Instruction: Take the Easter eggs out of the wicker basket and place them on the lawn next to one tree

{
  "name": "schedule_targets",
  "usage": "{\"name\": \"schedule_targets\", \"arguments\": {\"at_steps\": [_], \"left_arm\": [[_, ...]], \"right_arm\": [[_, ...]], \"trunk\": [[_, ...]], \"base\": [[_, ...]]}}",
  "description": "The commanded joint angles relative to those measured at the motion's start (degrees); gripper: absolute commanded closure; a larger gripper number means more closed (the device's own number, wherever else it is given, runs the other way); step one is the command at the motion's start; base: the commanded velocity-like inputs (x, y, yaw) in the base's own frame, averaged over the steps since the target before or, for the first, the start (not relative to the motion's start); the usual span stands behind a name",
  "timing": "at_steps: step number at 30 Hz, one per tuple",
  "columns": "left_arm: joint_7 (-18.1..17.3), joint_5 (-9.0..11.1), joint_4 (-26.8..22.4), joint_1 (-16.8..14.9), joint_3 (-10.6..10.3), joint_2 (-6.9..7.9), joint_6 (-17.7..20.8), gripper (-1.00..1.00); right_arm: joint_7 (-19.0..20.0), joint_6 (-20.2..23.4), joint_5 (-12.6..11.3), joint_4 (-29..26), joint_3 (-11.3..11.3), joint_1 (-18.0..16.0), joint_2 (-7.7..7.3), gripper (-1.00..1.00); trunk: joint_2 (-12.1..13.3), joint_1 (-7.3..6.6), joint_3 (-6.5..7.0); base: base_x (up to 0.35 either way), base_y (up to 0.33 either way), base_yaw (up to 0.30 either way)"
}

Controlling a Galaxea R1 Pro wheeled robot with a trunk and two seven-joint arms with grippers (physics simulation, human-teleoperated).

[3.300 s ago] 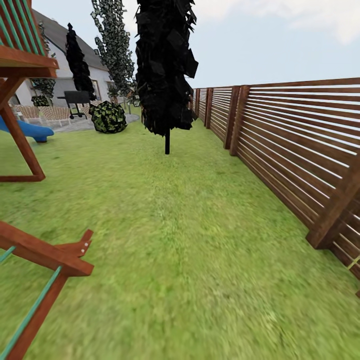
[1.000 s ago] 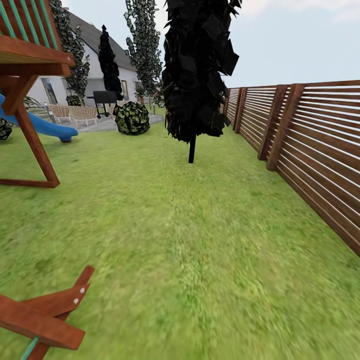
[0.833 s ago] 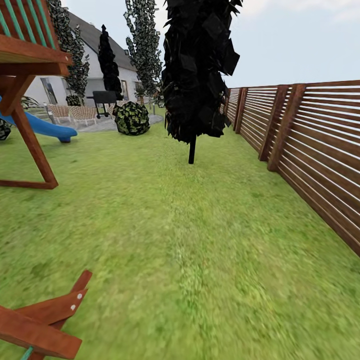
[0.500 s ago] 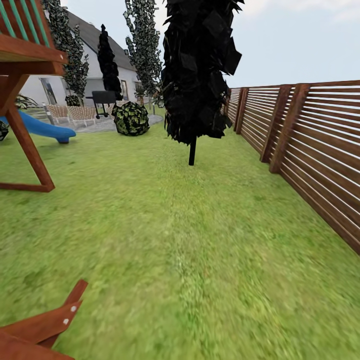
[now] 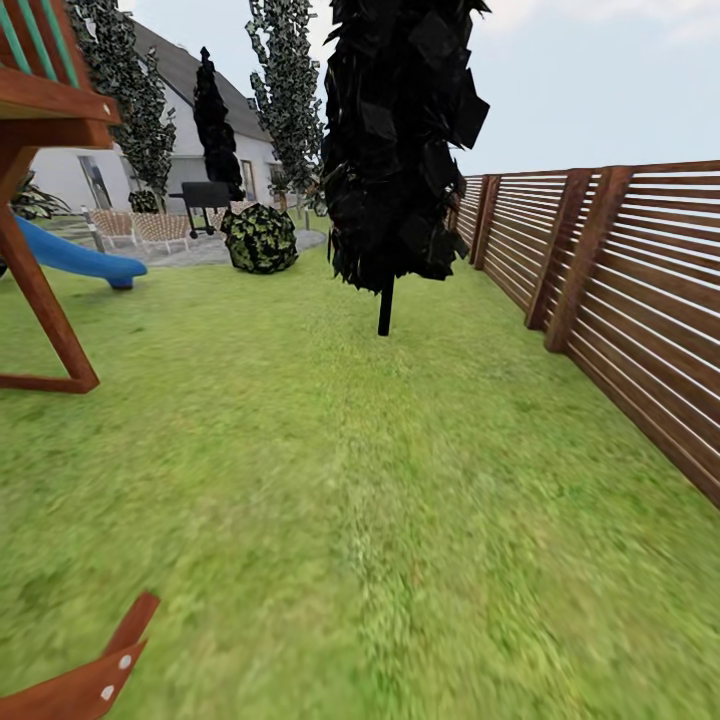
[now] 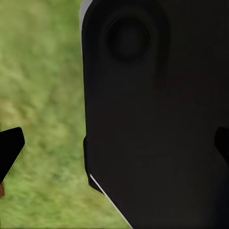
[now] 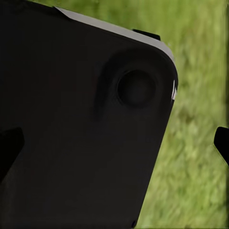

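The lawn (image 5: 360,480) stretches ahead, green with yellowish patches. A tree stands on it straight ahead, its thin trunk (image 5: 385,305) under a mass of dark black-green leaves (image 5: 400,140). The Easter eggs and the wicker basket are out of view. In the left wrist view, my left gripper (image 6: 114,150) has its dark fingertips (image 6: 9,152) at opposite edges, wide apart, in front of a black part of my body. My right gripper (image 7: 114,143) looks the same in the right wrist view, with fingertips (image 7: 222,140) far apart and grass behind.
A brown slat fence (image 5: 640,320) runs along the right. A wooden playset post (image 5: 40,300) and a blue slide (image 5: 75,258) stand at the left, and a beam end (image 5: 90,680) lies at the bottom left. A bush (image 5: 260,238), a grill (image 5: 205,195), the patio (image 5: 190,250) and the white house (image 5: 70,175) are further back.
The camera has travelled forward over the lawn. The tree looks nearer and larger. The playset post and beam have slid towards the left and bottom edges.
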Motion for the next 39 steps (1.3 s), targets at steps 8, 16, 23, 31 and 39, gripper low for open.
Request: {"name": "schedule_targets", "arguments": {"at_steps": [8,16,23,31,39], "left_arm": [[-0.01,0.06,-0.05,0.0,0.02,0.0,0.0,-1.0],[-0.01,0.06,-0.05,0.0,0.02,0.0,-0.04,-1.0],[-0.01,0.06,-0.05,0.0,0.02,0.0,-0.04,-1.0],[-0.01,0.06,-0.05,0.0,0.02,0.0,-0.05,-1.0],[-0.01,0.06,-0.05,0.0,0.02,0.0,-0.05,-1.0]], "right_arm": [[-0.03,-0.15,0.11,0.04,0.21,-0.01,0.0,-1.0],[-0.03,-0.15,0.11,0.04,0.21,-0.04,0.0,-1.0],[-0.03,-0.15,0.11,0.04,0.21,-0.03,0.0,-1.0],[-0.03,-0.15,0.11,0.04,0.21,-0.03,0.0,-1.0],[-0.03,-0.15,0.11,0.04,0.21,-0.03,0.0,-1.0]], "trunk": [[-0.02,0.03,-0.05],[-0.02,0.03,-0.05],[-0.02,0.03,-0.05],[-0.02,0.03,-0.05],[-0.02,0.03,-0.05]], "base": [[0.322,0.0,0.0],[0.322,0.0,0.0],[0.322,0.0,0.0],[0.322,0.0,0.0],[0.322,0.0,0.0]]}}
